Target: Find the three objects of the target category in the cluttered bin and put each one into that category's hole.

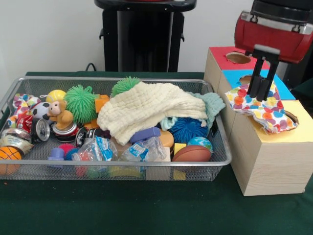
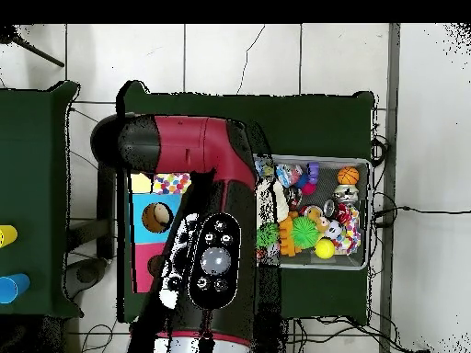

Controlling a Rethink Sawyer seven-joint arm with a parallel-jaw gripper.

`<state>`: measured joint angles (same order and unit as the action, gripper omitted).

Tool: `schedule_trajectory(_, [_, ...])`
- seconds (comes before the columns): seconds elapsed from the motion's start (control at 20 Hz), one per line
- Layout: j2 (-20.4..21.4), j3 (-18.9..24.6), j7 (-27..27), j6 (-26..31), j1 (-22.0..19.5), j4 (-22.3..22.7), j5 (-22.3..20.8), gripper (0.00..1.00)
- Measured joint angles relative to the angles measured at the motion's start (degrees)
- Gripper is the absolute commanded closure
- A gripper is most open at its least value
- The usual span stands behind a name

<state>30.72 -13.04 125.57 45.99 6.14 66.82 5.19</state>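
My gripper (image 1: 259, 96) hangs over the wooden sorting box (image 1: 266, 161) to the right of the bin, shut and empty above a polka-dot cloth (image 1: 259, 108). The cloth lies draped across the box's blue top (image 1: 234, 76) and yellow top (image 1: 293, 134), partly covering the yellow section's hole (image 1: 292, 116). The hole in the red top (image 1: 238, 58) is uncovered. A large cream cloth (image 1: 146, 110) lies over the clutter in the wire bin (image 1: 117, 80), with a teal cloth (image 1: 212, 103) at its right. In the overhead view the arm (image 2: 207, 221) hides the gripper; the polka-dot cloth (image 2: 171, 183) shows beside it.
The bin holds green spiky balls (image 1: 80, 102), a blue spiky ball (image 1: 188, 129), a toy monkey (image 1: 60, 113), cans (image 1: 41, 129), small balls, plastic bags (image 1: 98, 149) and a patterned cloth (image 1: 22, 104) at its left end. Green table cover (image 1: 122, 205) lies in front.
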Motion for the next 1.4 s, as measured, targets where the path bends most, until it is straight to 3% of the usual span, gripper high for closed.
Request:
schedule_trajectory(0.45, [-2.7,0.4,0.0,0.7,-0.3,0.0,0.5,1.00])
schedule_trajectory(1.0, [-3.9,3.2,0.0,7.6,-1.3,0.0,2.1,1.00])
schedule_trajectory(1.4, [-3.9,3.2,0.0,9.5,-0.7,-0.6,2.0,1.00])
